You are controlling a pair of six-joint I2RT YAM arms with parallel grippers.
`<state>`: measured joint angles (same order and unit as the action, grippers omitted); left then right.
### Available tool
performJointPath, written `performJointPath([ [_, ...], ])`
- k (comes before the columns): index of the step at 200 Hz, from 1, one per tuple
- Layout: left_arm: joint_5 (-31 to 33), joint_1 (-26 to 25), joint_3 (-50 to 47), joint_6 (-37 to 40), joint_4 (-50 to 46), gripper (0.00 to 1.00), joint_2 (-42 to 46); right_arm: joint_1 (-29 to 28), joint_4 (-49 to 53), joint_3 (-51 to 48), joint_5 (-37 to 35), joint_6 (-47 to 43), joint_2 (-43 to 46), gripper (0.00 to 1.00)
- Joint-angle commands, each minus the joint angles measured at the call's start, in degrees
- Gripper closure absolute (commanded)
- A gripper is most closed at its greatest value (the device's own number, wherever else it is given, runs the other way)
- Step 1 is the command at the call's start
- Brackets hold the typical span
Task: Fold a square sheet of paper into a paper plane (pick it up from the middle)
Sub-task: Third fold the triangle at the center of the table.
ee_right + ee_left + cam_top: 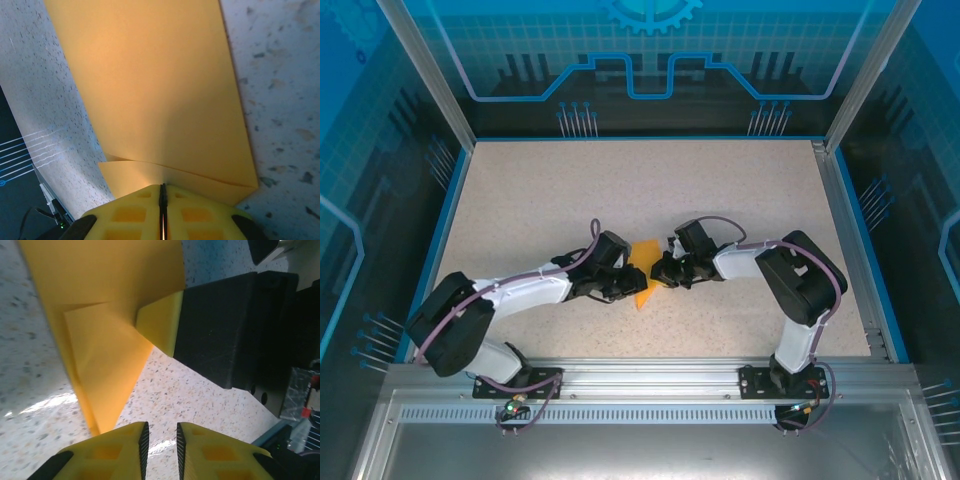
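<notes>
The right gripper (pixel 162 190) is almost shut at the near edge of the orange paper (pixel 150 90). The paper has a fold in it and spreads out in front of those fingers, over the speckled table (pixel 280 100). The left gripper (pixel 161 432) has a thin gap between its fingers and holds nothing. A pointy corner of the paper sits right beside one finger; I cannot tell if they touch.

Left claw (pixel 642 285) and right claw (pixel 658 278) hem the paper (pixel 645 255); tabletop (pixel 620 190) around lies open.
</notes>
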<state>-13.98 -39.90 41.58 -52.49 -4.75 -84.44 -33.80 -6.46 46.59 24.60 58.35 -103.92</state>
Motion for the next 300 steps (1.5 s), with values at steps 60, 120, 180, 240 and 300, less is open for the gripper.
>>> performJointPath([
  [60,-2.2,-0.7,-1.1,-3.2,5.0,0.75,-8.2,-0.9,6.8,1.4,-0.3,-1.5,-0.1,0.88],
  [120,-1.1,-0.8,-6.0,-5.4,4.7,0.8,-10.5,-0.3,11.0,5.4,-0.1,-5.2,1.9,0.85],
  [180,-0.9,-1.2,-7.6,-4.7,4.8,0.83,-10.2,-1.4,11.6,4.8,2.0,-8.8,5.7,0.92],
  [240,0.7,-1.2,-6.3,-3.2,2.4,0.87,-9.9,-3.8,5.6,0.9,0.7,-6.4,1.7,0.98],
  [300,1.3,-1.2,-6.6,-2.4,1.4,0.89,-10.0,-0.1,3.9,-0.5,-2.1,-8.5,-1.4,0.97],
])
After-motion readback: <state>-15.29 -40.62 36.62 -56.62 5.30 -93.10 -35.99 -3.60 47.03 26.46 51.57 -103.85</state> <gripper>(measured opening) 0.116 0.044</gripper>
